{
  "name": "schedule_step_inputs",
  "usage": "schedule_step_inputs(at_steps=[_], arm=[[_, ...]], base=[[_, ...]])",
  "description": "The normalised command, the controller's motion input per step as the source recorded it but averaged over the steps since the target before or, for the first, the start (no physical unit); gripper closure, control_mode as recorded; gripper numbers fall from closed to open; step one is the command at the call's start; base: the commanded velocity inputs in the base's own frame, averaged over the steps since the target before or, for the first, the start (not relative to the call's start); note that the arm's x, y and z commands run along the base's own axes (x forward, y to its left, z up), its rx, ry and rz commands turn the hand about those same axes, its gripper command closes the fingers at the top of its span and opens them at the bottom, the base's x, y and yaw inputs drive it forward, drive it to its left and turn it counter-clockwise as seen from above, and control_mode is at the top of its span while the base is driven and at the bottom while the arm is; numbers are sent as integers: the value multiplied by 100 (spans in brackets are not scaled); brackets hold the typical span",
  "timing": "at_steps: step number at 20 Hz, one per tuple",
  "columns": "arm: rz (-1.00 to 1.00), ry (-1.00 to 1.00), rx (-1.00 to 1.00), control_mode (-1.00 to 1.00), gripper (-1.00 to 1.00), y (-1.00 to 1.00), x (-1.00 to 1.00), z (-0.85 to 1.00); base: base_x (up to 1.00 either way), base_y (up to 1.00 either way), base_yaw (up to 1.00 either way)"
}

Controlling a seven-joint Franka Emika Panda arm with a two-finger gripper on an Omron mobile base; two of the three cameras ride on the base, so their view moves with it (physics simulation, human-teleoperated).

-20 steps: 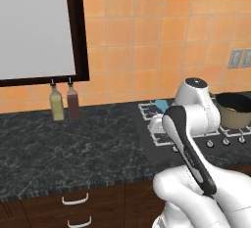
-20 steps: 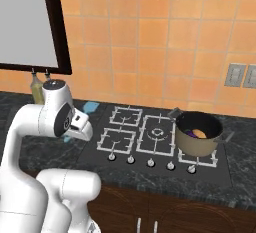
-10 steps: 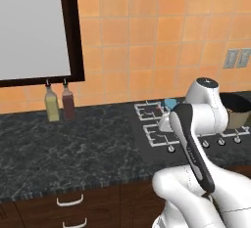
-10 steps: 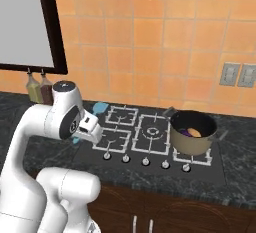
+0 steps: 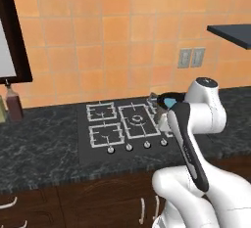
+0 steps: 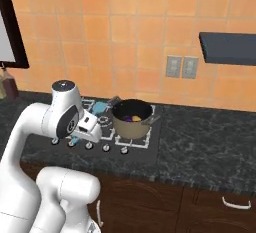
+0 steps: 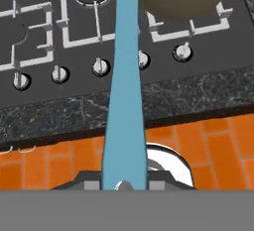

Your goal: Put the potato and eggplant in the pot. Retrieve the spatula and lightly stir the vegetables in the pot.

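You see one pincer (image 7: 124, 183) pinching one spatula (image 7: 125, 91) above the bench's (image 6: 200, 142) front edge | one pot (image 6: 132, 119) on the hob's (image 6: 107, 142) right side | one potato (image 6: 135, 118) inside it

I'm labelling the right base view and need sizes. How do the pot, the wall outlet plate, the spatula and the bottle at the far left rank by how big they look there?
1. pot
2. wall outlet plate
3. spatula and bottle: both partly hidden, one by the arm, one by the frame edge, so no ranking.
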Motion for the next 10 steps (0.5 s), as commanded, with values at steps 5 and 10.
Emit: schedule_step_inputs(at_steps=[5, 10], arm=[[0, 0, 0, 100, 100, 0, 0, 0], [0, 0, 0, 100, 100, 0, 0, 0]], base=[[59, -59, 0], [96, -40, 0]])
